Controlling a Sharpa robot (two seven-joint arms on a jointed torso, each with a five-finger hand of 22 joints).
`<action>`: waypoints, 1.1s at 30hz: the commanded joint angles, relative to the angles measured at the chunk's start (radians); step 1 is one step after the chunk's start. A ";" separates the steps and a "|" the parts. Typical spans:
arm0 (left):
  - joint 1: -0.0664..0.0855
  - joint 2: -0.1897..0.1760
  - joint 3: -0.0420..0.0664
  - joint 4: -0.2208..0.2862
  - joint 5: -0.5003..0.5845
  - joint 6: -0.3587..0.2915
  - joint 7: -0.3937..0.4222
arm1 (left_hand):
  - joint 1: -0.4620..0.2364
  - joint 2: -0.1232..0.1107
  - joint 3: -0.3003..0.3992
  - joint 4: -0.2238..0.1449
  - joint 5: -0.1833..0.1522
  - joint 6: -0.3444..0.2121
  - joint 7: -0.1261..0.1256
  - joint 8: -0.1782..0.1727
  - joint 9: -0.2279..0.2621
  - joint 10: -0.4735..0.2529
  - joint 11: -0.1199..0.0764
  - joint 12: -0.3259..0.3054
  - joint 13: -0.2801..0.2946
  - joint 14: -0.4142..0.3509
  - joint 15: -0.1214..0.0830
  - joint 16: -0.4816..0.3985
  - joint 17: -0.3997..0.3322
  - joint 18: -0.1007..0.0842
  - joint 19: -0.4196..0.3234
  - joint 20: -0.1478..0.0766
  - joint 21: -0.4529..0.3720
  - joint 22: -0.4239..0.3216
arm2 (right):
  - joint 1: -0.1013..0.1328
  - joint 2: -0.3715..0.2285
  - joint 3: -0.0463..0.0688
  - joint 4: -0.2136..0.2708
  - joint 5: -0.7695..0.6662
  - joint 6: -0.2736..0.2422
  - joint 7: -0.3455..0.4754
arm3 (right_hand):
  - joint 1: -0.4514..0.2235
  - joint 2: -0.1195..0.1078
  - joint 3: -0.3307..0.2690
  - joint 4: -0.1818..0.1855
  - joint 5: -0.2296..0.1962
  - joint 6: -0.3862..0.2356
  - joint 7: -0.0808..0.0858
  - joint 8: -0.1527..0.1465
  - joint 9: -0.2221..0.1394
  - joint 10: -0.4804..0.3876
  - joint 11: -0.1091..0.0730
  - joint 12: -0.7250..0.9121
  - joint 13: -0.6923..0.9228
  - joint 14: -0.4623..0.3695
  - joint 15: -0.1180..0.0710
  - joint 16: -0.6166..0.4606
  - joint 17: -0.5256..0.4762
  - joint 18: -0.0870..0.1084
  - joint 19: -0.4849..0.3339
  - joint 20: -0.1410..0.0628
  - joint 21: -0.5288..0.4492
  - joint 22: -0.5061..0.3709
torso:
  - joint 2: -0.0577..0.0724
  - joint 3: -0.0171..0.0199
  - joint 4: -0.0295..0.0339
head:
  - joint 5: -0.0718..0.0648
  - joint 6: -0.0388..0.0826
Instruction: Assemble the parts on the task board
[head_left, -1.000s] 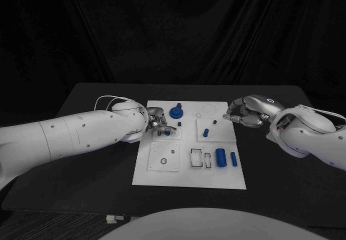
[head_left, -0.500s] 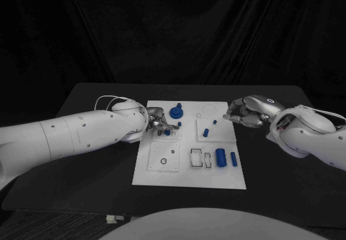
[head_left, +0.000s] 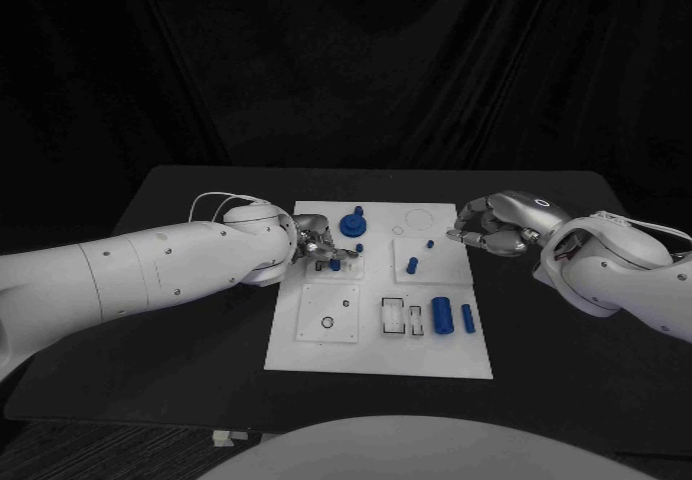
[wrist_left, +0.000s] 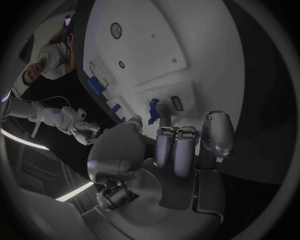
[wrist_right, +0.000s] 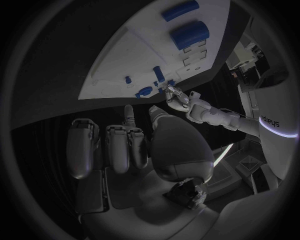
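A white task board lies in the middle of a black table, its long sides running from the near edge toward the far edge. Wide bare table shows on both sides of the board and in front of it.

The left hand reaches over the board's left edge, in its far half. Its fingers are drawn together well above the board, over and near a small blue peg standing on it. Just beyond the hand, nearer the far edge, stands a blue knobbed part.

The right hand hovers over the table just outside the board's right edge, near its far right corner. Its fingers are curled inward and hold nothing.

In the board's right half stand two small blue pins. Toward the near right part lie a thick blue cylinder and a thinner blue rod side by side, close to the right edge. The near left part carries a square plate with a small ring.
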 joint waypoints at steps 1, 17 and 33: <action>-0.003 0.004 0.000 0.001 0.002 -0.026 0.033 | 0.011 -0.001 -0.006 0.001 0.002 0.006 -0.001 0.007 0.002 0.030 -0.001 0.007 0.201 0.104 0.004 0.003 0.263 0.015 0.009 0.001 0.006 0.163 | -0.003 -0.002 0.001 0.001 -0.002 -0.009 -0.015 | 0.012 0.002 0.004 -0.001 0.006 0.007 -0.002 -0.005 -0.001 0.103 0.009 0.003 0.263 0.080 0.007 -0.007 0.148 0.011 0.026 0.009 -0.005 0.205 | 0.000 -0.0003 0.0004 | 0.001 0.000; -0.003 0.007 0.000 -0.002 0.002 -0.039 0.045 | 0.036 0.012 -0.008 -0.001 0.016 0.028 -0.010 0.011 0.000 0.033 -0.008 0.008 0.202 0.104 -0.002 0.003 0.263 0.014 0.013 -0.004 0.010 0.164 | -0.003 -0.001 0.001 -0.001 -0.002 -0.009 -0.015 | 0.012 0.002 0.004 -0.001 0.006 0.007 -0.002 -0.006 -0.002 0.103 0.009 0.003 0.263 0.080 0.007 -0.007 0.147 0.011 0.026 0.009 -0.007 0.204 | 0.000 0.0000 0.0001 | 0.001 0.000; -0.003 0.002 0.000 -0.004 0.002 -0.022 0.035 | 0.080 0.025 -0.012 0.000 0.083 0.026 -0.011 -0.019 -0.024 0.022 -0.011 -0.001 0.193 0.104 -0.006 0.003 0.263 0.016 0.007 -0.009 -0.002 0.161 | -0.004 0.001 0.001 -0.002 -0.002 -0.007 -0.015 | 0.013 0.003 0.004 -0.001 0.006 0.008 -0.002 -0.007 -0.003 0.103 0.009 0.003 0.263 0.079 0.007 -0.009 0.144 0.012 0.025 0.009 -0.009 0.204 | -0.001 -0.0001 0.0001 | 0.003 0.000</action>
